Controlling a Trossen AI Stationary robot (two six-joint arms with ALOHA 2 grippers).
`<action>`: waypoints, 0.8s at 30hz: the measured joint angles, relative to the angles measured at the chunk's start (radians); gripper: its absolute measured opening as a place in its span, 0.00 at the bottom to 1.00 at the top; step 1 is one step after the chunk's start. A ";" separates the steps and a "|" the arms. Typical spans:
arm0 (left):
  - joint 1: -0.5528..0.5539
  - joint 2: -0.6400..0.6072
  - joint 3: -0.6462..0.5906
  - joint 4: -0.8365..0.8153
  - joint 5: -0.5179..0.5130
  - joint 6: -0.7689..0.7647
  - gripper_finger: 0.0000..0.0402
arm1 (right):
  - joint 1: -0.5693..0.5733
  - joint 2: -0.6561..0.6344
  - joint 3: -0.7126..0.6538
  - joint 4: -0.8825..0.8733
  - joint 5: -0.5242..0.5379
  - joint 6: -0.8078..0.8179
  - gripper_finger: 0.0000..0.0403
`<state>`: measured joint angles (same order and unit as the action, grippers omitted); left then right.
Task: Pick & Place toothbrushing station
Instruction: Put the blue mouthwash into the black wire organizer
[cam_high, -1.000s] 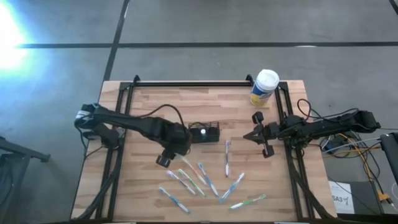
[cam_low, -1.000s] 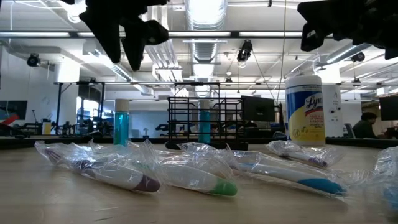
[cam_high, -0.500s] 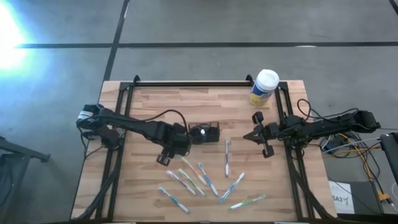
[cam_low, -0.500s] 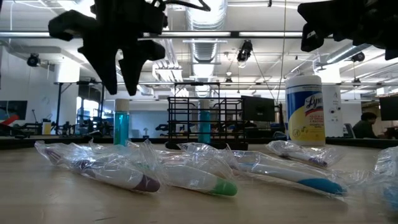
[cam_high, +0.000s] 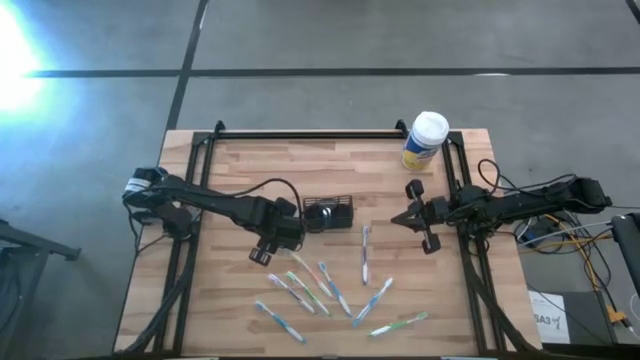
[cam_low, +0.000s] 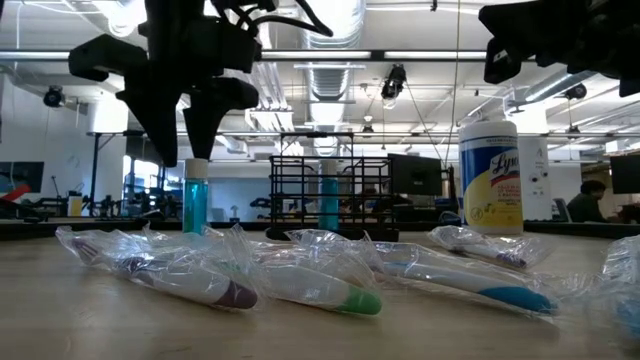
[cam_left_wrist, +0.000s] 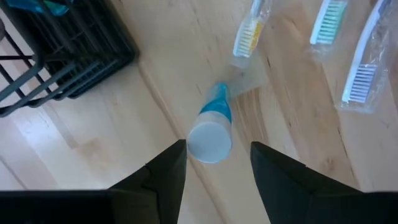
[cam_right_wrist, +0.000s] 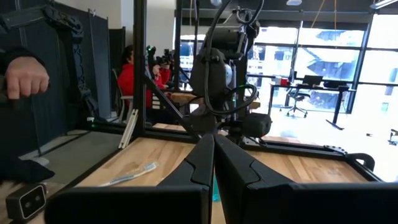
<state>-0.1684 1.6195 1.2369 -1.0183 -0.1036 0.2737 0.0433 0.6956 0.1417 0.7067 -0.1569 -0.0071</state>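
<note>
The toothbrushing station (cam_high: 330, 212), a small black slotted holder, stands on its base at the table's middle, with something blue in it (cam_low: 328, 205). It also shows in the left wrist view (cam_left_wrist: 56, 56). A little to its left and nearer stands a blue tube with a pale cap (cam_left_wrist: 211, 134), upright on the wood (cam_low: 196, 195). My left gripper (cam_high: 283, 232) hangs over this tube, pointing down, open (cam_left_wrist: 214, 168). Its fingers reach to about the cap's height, one on each side (cam_low: 185, 150), and I see no touch. My right gripper (cam_high: 400, 218) waits shut (cam_right_wrist: 212, 155), raised at the table's right.
Several toothbrushes in clear wrappers (cam_high: 330, 285) lie across the table's near half, close in front of the tube (cam_low: 300, 280). A yellow canister with a white cap (cam_high: 425, 140) stands at the far right. Beyond the table a person's hand (cam_right_wrist: 25, 74) shows.
My left gripper has come down toward the upright blue tube and has tipped to point more steeply down. Its fingers have stayed open. Nothing on the table has moved.
</note>
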 joint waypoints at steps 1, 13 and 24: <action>0.000 0.000 0.000 0.001 0.000 0.009 0.46 | 0.000 0.000 0.000 0.000 0.000 0.000 0.02; 0.000 0.000 0.000 0.008 0.000 0.125 0.46 | 0.000 0.000 0.000 0.000 0.000 -0.010 0.02; 0.000 0.000 0.000 0.042 0.001 0.139 0.46 | 0.000 0.000 0.000 0.000 0.000 -0.003 0.02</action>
<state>-0.1684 1.6192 1.2369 -0.9764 -0.1030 0.4123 0.0433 0.6956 0.1417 0.7071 -0.1566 -0.0105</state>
